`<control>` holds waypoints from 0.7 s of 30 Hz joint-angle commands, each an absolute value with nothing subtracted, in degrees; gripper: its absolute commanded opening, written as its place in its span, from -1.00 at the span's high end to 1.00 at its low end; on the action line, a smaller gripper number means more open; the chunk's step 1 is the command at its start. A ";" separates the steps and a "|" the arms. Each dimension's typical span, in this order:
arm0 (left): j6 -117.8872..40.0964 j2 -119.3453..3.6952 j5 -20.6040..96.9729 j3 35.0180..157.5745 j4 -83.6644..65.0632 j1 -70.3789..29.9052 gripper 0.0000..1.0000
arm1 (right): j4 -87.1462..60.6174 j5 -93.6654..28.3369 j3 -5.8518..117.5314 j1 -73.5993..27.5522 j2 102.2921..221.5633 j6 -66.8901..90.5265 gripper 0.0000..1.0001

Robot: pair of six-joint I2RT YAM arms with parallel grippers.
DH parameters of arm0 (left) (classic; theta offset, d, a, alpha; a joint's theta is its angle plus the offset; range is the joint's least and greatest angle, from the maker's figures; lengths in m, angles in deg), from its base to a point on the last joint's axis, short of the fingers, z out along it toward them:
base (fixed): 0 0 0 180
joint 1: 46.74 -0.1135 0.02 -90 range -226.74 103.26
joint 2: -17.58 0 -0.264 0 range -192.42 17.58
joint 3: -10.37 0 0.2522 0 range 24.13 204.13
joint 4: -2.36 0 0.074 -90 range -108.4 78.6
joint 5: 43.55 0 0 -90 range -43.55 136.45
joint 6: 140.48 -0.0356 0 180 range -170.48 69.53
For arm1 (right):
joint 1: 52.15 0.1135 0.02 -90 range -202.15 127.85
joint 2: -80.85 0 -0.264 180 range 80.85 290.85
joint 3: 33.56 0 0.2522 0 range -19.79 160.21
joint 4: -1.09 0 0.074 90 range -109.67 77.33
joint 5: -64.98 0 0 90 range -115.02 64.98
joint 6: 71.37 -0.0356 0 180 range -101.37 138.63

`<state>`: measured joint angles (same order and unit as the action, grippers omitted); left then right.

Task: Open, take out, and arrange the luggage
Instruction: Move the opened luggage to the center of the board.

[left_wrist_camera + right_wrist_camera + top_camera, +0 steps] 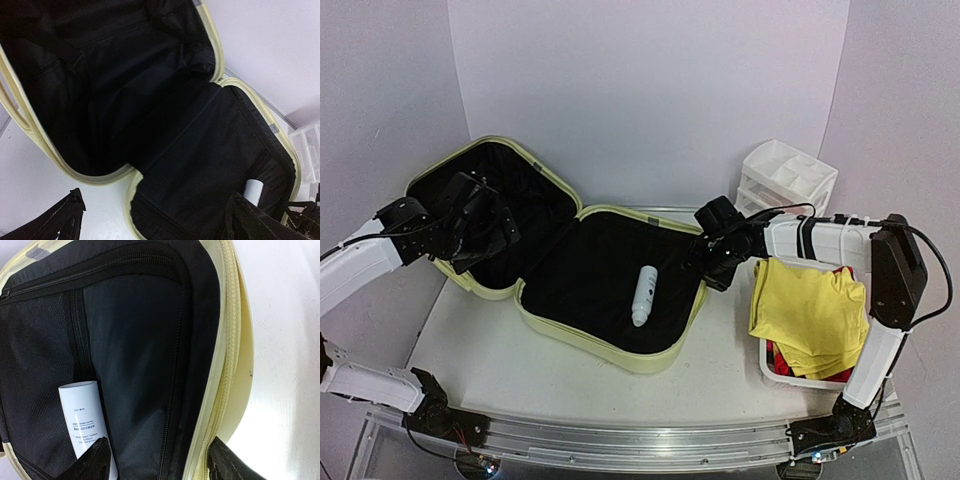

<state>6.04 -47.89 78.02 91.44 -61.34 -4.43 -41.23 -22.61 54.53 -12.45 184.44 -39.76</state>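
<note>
The luggage [620, 352], a pale yellow-green hard shell with black lining, lies open: its lid leans up at the back left and its base rests flat mid-table. A white bottle [643, 293] lies in the base. My left gripper [488, 240] hovers in front of the lid's lining, open, with nothing between its fingers [60, 222]. My right gripper [714, 268] is open at the base's right rim [225, 365]. One of its fingers [92, 462] is over the lining, the other outside the rim. The left wrist view shows both shell halves [125, 172] and the bottle's end [253, 191].
A white basket [772, 372] at the right holds a folded yellow cloth [810, 305] over something red. A white drawer organizer [788, 178] stands at the back right. Grey walls close in behind and on both sides.
</note>
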 commanded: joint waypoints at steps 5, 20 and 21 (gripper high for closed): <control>-3.22 -45.41 57.53 89.93 -60.88 -24.30 -0.99 | -35.11 -29.90 52.35 -11.11 186.51 -38.33 -0.28; -3.81 -48.14 49.86 91.55 -63.10 -57.42 -0.92 | -35.87 -29.29 53.31 -11.46 187.30 -36.89 -0.23; -3.61 -49.29 49.90 92.07 -63.17 -58.44 -0.90 | -35.87 -29.48 53.59 -11.46 187.55 -36.77 -0.23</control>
